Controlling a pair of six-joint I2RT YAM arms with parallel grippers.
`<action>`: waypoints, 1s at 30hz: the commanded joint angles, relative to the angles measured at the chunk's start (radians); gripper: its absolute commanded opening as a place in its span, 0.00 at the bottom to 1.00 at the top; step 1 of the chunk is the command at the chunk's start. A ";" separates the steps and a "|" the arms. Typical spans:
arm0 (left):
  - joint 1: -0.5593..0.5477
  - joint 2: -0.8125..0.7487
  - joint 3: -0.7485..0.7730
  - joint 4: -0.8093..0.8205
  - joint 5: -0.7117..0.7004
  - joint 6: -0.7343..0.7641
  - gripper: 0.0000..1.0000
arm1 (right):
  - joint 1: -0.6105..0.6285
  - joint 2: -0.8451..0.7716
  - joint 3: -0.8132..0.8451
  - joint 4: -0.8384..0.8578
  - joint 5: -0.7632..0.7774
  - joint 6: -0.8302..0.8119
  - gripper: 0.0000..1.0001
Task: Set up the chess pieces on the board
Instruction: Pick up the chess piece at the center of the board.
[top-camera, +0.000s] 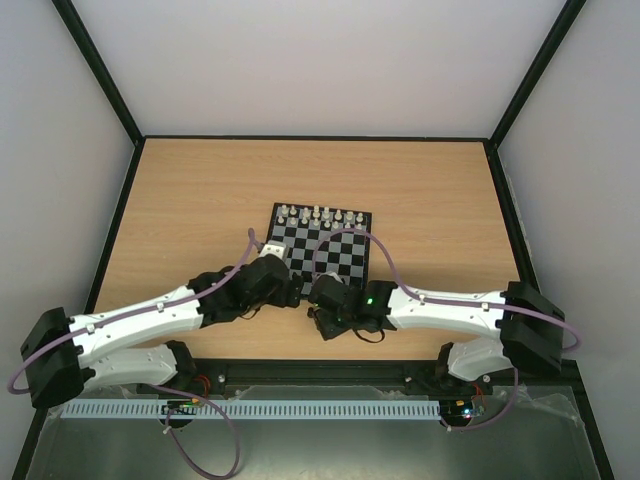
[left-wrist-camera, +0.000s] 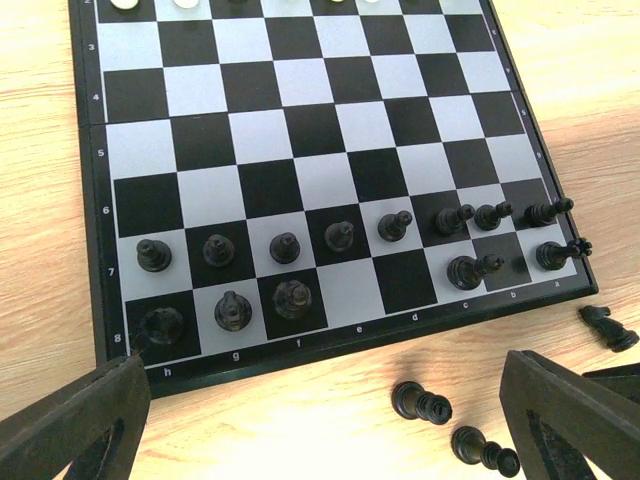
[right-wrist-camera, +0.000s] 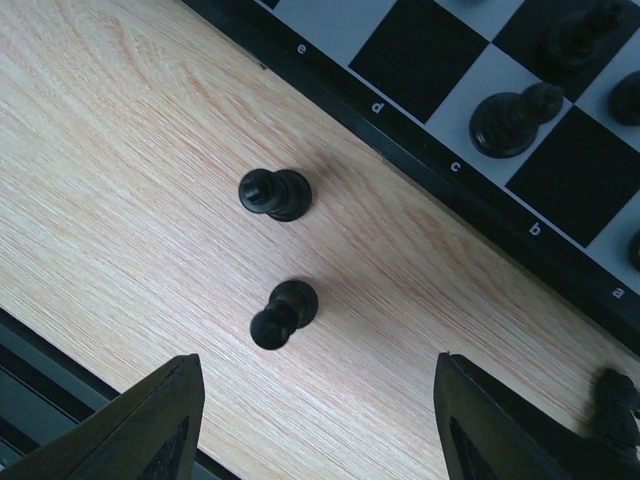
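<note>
The board (left-wrist-camera: 330, 180) lies in the middle of the table (top-camera: 200, 200). Black chess pieces fill its second-nearest row (left-wrist-camera: 285, 247). Others stand on the nearest row at h, g, f (left-wrist-camera: 292, 298), c (left-wrist-camera: 470, 270) and a. Two black pieces (left-wrist-camera: 420, 403) (left-wrist-camera: 485, 450) and a knight (left-wrist-camera: 608, 327) lie on the wood off the near edge. My left gripper (left-wrist-camera: 320, 425) hangs wide open over that edge, holding nothing. My right gripper (right-wrist-camera: 330, 420) is open above the two loose pieces, the nearer one (right-wrist-camera: 285, 312) just ahead of its fingertips.
White pieces (top-camera: 320, 213) line the far row of the board. Both arms meet at the board's near edge (top-camera: 310, 290), wrists close together. A black frame rail (right-wrist-camera: 30, 360) runs along the table's near side behind the right gripper.
</note>
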 joint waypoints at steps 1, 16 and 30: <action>-0.003 -0.039 -0.025 -0.035 -0.027 -0.018 0.99 | 0.019 0.029 0.047 -0.044 0.030 0.026 0.63; -0.004 -0.245 -0.057 0.036 -0.010 -0.013 0.99 | 0.021 -0.227 0.073 -0.135 0.351 0.103 0.99; -0.005 -0.305 -0.079 0.073 0.146 0.020 0.99 | 0.021 -0.370 0.080 -0.121 0.234 0.021 0.99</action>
